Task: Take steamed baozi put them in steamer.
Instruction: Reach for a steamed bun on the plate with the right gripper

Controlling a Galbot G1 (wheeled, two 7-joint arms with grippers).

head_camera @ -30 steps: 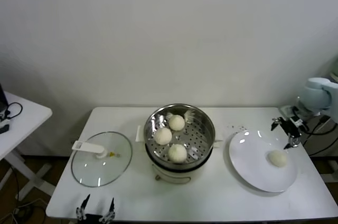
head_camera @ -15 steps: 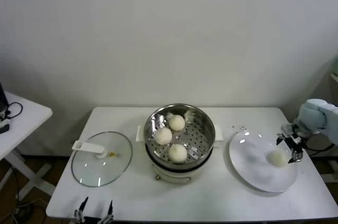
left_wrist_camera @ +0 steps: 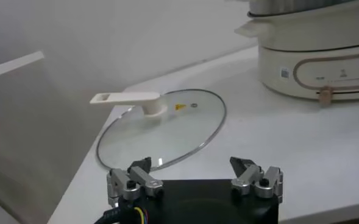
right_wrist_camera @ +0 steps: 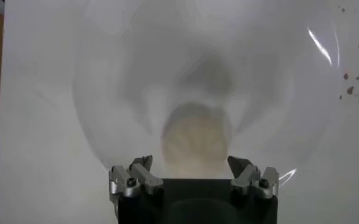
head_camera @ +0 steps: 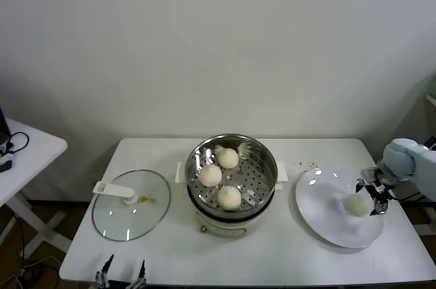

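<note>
inside the steamer [head_camera: 235,174] sit three baozi; on the plate [head_camera: 327,224] the last bun [head_camera: 357,204] (ungrasped) lies between the right gripper [head_camera: 370,195]'s spread jaws.

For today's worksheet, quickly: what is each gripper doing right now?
Left gripper: open, holding nothing, parked at the table's near edge.
Right gripper: open around the last baozi on the plate, not yet shut.

No wording can be read: the cream-white electric pot base [left_wrist_camera: 316,61] bears a small illegible label, the round glass lid [left_wrist_camera: 164,131] a yellow warning mark.
</note>
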